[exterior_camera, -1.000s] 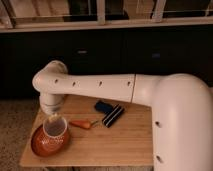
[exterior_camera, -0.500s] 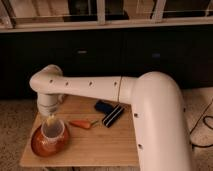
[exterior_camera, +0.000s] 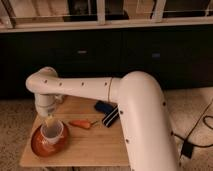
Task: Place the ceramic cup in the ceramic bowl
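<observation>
A white ceramic cup (exterior_camera: 52, 131) stands upright inside the brown ceramic bowl (exterior_camera: 38, 146) at the left front of the wooden table (exterior_camera: 95, 147). My gripper (exterior_camera: 49, 120) hangs from the white arm right above the cup's far rim, at or touching the rim.
An orange carrot (exterior_camera: 81, 124) lies just right of the bowl. A dark blue object (exterior_camera: 103, 106) and a black and white striped object (exterior_camera: 111, 117) lie behind it, under my arm. A dark cabinet stands behind the table.
My arm has swung a little, the elbow filling less of the view. The cup has been lowered into the bowl with the gripper over it.
</observation>
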Action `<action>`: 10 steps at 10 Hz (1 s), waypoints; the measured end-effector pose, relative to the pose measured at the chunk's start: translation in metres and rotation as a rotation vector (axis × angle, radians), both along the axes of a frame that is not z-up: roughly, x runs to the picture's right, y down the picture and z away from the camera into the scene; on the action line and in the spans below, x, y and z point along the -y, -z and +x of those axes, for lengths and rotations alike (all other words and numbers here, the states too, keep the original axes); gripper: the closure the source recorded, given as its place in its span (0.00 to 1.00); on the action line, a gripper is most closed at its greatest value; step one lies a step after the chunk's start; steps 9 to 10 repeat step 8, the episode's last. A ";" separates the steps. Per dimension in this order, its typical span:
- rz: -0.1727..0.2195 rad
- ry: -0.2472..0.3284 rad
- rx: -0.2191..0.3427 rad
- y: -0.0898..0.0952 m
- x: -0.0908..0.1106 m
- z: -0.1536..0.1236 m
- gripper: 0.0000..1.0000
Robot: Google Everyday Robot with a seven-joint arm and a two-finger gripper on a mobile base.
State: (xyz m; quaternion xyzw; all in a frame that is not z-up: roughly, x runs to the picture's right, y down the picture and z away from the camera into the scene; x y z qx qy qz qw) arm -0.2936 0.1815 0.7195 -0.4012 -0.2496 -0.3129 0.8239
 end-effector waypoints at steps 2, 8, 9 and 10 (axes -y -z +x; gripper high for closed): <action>-0.001 0.027 0.004 -0.004 -0.004 -0.004 0.21; 0.000 -0.016 0.026 0.002 0.014 0.010 0.20; 0.000 -0.016 0.026 0.002 0.014 0.010 0.20; 0.000 -0.016 0.026 0.002 0.014 0.010 0.20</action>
